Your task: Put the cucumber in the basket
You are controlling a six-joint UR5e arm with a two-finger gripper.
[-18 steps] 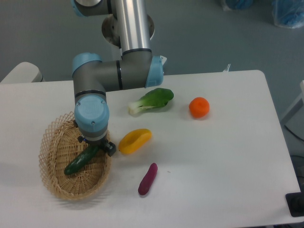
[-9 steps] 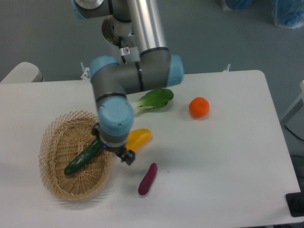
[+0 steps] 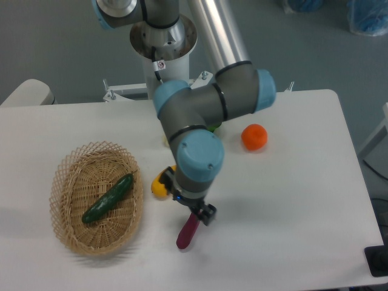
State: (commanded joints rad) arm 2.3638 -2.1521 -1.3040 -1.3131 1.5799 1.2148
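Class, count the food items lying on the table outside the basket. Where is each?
4 visible: an orange at right; a purple piece and a yellow piece, each partly under the arm; a green scrap behind it. More may be hidden.

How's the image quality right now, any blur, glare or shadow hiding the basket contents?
Fixed camera: soft overall, but the cucumber reads clearly inside the basket; lighting is even, with only a faint shadow along the basket's near edge and no glare on the table. The gripper is small and dark beneath the wrist, so its opening cannot be judged; it partly covers the purple vegetable.
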